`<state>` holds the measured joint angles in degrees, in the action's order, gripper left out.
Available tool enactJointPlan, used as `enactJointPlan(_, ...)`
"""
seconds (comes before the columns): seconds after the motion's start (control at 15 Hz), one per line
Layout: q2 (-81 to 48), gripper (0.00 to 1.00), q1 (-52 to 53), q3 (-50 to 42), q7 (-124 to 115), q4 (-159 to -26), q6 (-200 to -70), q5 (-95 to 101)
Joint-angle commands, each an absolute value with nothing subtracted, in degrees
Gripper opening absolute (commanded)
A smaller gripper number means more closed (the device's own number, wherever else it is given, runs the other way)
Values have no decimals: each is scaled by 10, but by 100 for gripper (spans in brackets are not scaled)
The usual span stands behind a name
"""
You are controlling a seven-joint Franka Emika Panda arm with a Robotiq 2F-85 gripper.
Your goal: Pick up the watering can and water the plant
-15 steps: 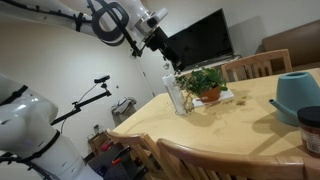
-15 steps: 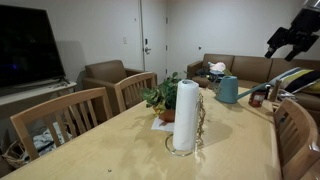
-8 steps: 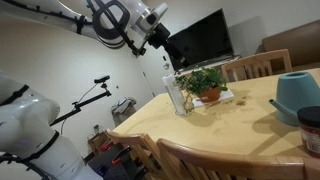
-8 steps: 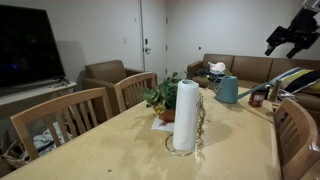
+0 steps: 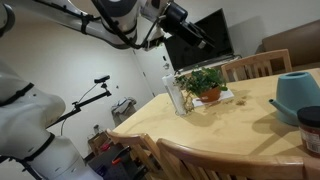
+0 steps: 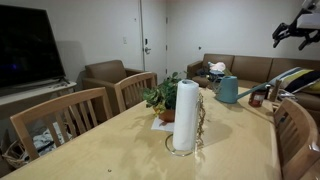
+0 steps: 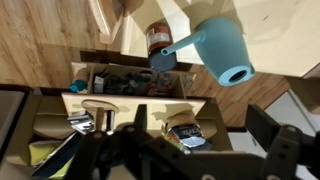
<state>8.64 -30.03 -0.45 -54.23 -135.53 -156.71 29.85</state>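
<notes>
in an exterior view the gripper (image 5: pixel 203 38) hangs high over the table (image 5: pixel 190 135), dark against the television (image 5: pixel 220 33), and here i cannot tell how its jaws stand. the watering can (image 5: pixel 297 92) stands near the table's edge, well apart from the gripper and far below it. the plant (image 5: pixel 207 80) sits between the two, just beside a paper towel roll (image 5: pixel 175 90).

in an exterior view from the other end, the gripper (image 6: pixel 298 27) is up in the top corner. the watering can (image 6: pixel 228 90) stands upright on the far part of the table, beyond the plant (image 6: pixel 161 97) and a paper towel roll (image 6: pixel 185 115).

the wrist view looks down from above. the fingers (image 7: pixel 131 148) are spread wide with nothing between them. the watering can (image 7: pixel 225 48) lies ahead of them, toward the top of the view, its spout reaching toward a dark jar (image 7: pixel 157 38). i cannot make out its handle.

i judge this the approach step, with the can not yet touched. the next move calls for a long descent and for lining the wide jaws up on the can before closing.
</notes>
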Motion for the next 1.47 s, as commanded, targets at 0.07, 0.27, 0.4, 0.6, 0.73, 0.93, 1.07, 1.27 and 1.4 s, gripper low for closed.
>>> enactJointPlan(0.07, 18, 100, -295, -16, -715, -1267, -1527, 415)
enactJointPlan(0.27, -38, 100, -234, -58, -647, -1228, -1523, 341)
enactJointPlan(0.4, -75, 100, -202, -76, -576, -1206, -1530, 268)
enactJointPlan(0.6, -117, 100, -169, -94, -485, -1175, -1519, 172)
enactJointPlan(0.73, -104, 100, -143, -123, -510, -1202, -1543, 187)
enactJointPlan(0.93, -105, 100, -132, -136, -511, -1202, -1543, 189)
enactJointPlan(1.07, -105, 100, -132, -137, -511, -1202, -1543, 189)
enactJointPlan(1.27, -122, 100, -138, -131, -470, -1181, -1508, 163)
enactJointPlan(1.4, -137, 100, -143, -130, -401, -1165, -1484, 124)
